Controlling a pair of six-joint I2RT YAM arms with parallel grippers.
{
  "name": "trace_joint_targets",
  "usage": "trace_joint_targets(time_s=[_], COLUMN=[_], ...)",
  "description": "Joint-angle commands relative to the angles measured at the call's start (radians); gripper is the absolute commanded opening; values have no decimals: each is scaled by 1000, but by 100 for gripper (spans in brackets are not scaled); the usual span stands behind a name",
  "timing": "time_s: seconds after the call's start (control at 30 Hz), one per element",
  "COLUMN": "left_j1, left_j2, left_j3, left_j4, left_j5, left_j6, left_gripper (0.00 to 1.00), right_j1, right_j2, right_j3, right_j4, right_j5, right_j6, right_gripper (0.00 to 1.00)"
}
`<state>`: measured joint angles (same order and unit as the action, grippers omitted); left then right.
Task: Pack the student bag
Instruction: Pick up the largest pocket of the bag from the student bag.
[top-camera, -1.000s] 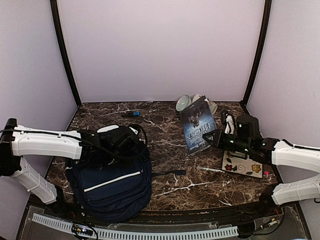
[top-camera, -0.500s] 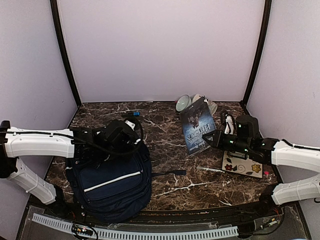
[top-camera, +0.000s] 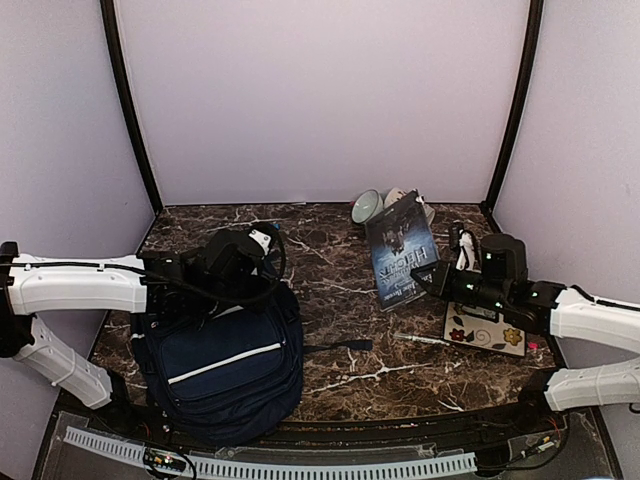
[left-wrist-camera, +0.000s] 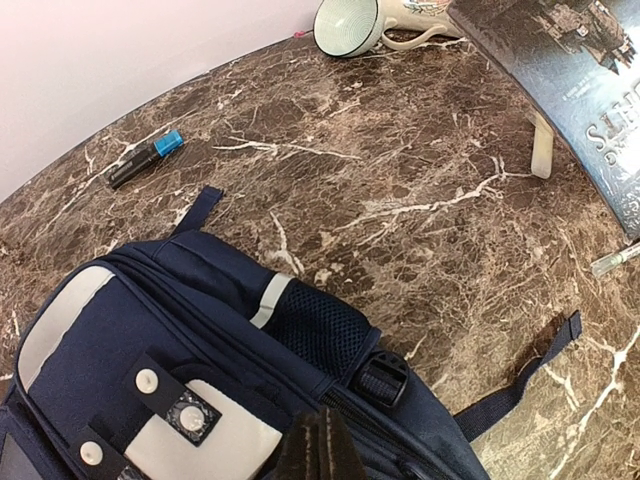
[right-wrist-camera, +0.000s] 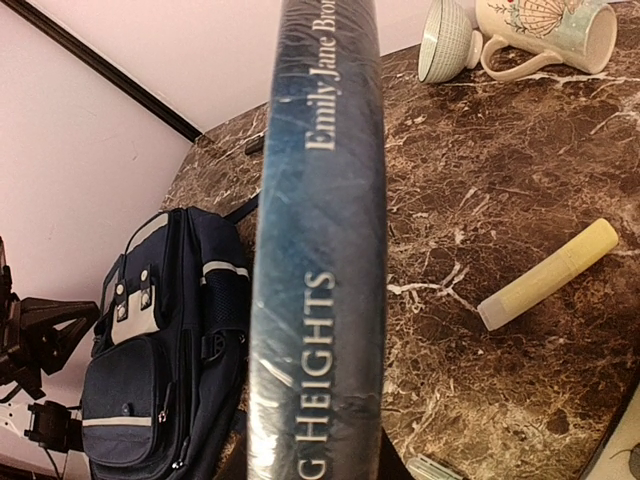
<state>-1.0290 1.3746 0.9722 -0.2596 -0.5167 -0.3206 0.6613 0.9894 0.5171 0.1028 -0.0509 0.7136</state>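
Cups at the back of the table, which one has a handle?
The cream mug painted with shells, right of the handleless pale green cup.

I've shifted my left gripper (left-wrist-camera: 320, 447) toward the far end of the student bag (top-camera: 225, 370); my right gripper (top-camera: 432, 279) has nudged the book (top-camera: 402, 250) slightly right.

Matt navy cloth backpack (top-camera: 225, 370) on a polished marble-look table (top-camera: 340, 300).
Glossy paper book (top-camera: 402, 250) cover; glazed ceramic mug (right-wrist-camera: 550, 35); mesh pocket (left-wrist-camera: 315, 330).
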Motion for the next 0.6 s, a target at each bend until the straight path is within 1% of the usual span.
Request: trace_joint_targets(time_s=[0.0, 0.47, 0.53, 0.57], left_j1=[6, 6, 6, 6], left_j2=[-34, -46, -53, -54], left_j3=[6, 19, 21, 28], left_j4=[7, -17, -22, -29], left_j5=[0, 23, 32, 31], left_j6=[10, 8, 15, 17], left_gripper=[0, 0, 2, 5], right_j1=[8, 8, 8, 8], right_j2=[-49, -38, -35, -33], right_j3=[18, 13, 14, 14], right_j4=[165, 193, 197, 202], right_j5=[19, 9, 4, 1], right_j6=[-24, -17, -16, -13], right_gripper=[0, 0, 0, 0])
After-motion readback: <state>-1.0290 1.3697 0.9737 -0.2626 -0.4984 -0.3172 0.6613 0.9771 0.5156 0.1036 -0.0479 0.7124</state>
